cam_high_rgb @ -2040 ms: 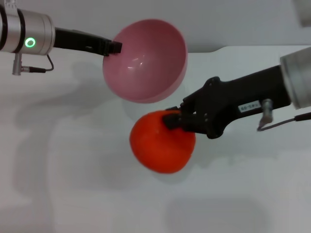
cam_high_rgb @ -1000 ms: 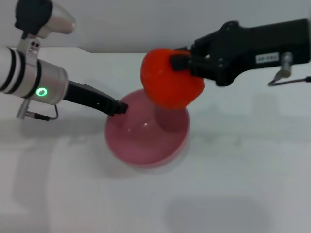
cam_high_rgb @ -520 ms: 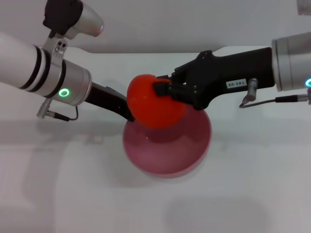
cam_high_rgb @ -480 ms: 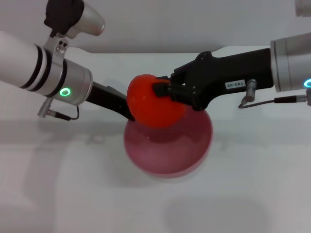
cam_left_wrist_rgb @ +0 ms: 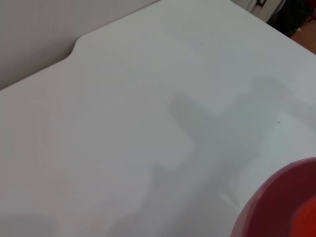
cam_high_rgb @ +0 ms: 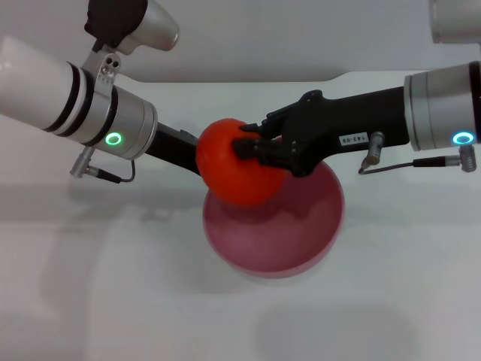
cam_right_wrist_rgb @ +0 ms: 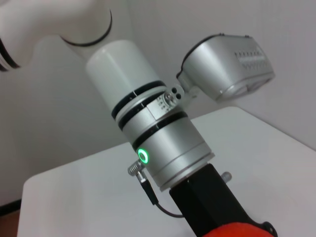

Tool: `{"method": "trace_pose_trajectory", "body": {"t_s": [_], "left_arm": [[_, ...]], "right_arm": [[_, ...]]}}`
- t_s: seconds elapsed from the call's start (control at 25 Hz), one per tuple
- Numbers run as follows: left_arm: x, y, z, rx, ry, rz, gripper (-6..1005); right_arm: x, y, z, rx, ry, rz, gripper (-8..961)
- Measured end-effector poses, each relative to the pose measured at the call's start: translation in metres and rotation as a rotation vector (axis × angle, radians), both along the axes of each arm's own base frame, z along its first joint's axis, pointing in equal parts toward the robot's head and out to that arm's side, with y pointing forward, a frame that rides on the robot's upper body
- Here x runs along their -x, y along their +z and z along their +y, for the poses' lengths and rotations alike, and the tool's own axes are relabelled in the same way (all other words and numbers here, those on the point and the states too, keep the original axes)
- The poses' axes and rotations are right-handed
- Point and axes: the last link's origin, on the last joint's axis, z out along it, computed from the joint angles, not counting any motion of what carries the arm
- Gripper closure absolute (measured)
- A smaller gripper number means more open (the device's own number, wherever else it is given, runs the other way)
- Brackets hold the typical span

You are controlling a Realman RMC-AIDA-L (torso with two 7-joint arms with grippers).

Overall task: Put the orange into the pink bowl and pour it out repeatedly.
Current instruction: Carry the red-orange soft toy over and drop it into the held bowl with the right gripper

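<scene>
The orange [cam_high_rgb: 239,171] is clamped in the right gripper [cam_high_rgb: 252,146], above the far-left rim of the pink bowl [cam_high_rgb: 274,226]. Only the head view shows this grasp; the right wrist view shows just the orange's top [cam_right_wrist_rgb: 237,231] below the left arm. The left gripper [cam_high_rgb: 192,162] reaches to the bowl's rim behind the orange; whether its jaws are clenched I cannot tell. Both arms stretch inward, slanting down, over the white table [cam_high_rgb: 113,301].

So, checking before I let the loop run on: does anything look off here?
Nothing stands out. The right gripper holds the orange over the pink bowl, which is upright, with the left gripper at its rim.
</scene>
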Motion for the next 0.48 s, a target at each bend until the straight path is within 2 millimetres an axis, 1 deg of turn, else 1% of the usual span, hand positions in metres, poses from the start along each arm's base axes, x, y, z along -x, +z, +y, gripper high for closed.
{"method": "trace_pose_trajectory", "body": {"t_s": [0.12, 0.24, 0.44, 0.48], "left_arm": [[-0.0005, 0.0001, 0.0004, -0.002, -0.002, 0.000, 955], [-0.0009, 0.0001, 0.0007, -0.003, -0.002, -0.001, 955], [-0.0005, -0.0001, 0.0013, -0.007, 0.000, -0.002, 955], [0.0000, 0.0006, 0.0021, -0.011, 0.001, -0.001, 955]], "right_arm": [[-0.0002, -0.0025, 0.0004, -0.003, 0.003, -0.013, 892], [0.0000, -0.0031, 0.0008, -0.006, 0.003, -0.014, 716], [-0.0008, -0.0015, 0.0002, -0.012, 0.002, -0.013, 487], [-0.0004, -0.0004, -0.0005, -0.015, 0.005, -0.013, 472]]}}
